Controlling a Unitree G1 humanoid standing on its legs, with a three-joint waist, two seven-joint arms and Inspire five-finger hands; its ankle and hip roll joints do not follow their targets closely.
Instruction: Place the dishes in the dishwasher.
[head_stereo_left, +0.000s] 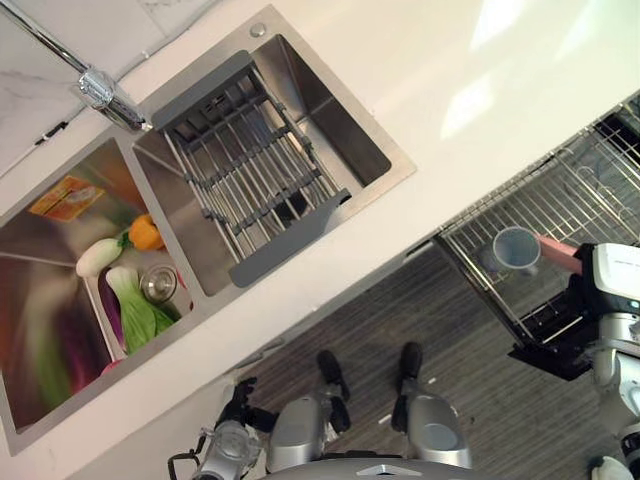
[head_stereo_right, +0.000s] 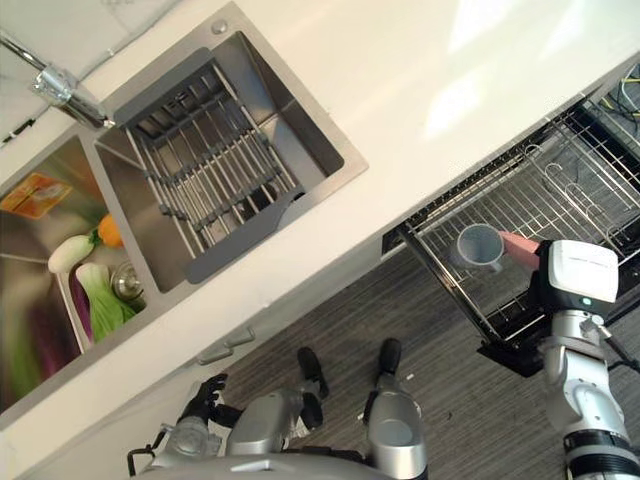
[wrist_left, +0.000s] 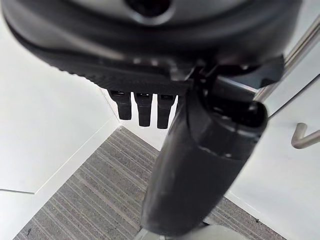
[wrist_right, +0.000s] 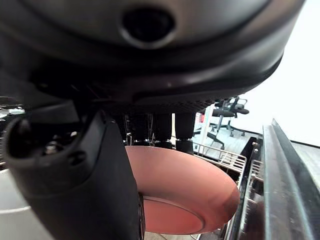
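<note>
1. My right robot hand (wrist_right: 75, 165) is clamped on a round pink plate (wrist_right: 182, 192), over the pulled-out wire dishwasher rack (head_stereo_right: 560, 190).
2. A grey cup (head_stereo_right: 480, 246) sits in that rack.
3. My left robot hand (wrist_left: 145, 107) hangs relaxed by the cabinet.

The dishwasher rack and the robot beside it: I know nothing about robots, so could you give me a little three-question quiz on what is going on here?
1. True or false: the grey cup sits in the dishwasher rack.
2. Which robot hand holds the pink plate?
A. the left robot hand
B. the right robot hand
C. neither
3. Fill in: the vegetables lie in the ____.

Key: 1 true. 2 B; its fingers and thumb pinch the plate over the rack, while the left one hangs by the cabinet, holding nothing. 3 sink.
</note>
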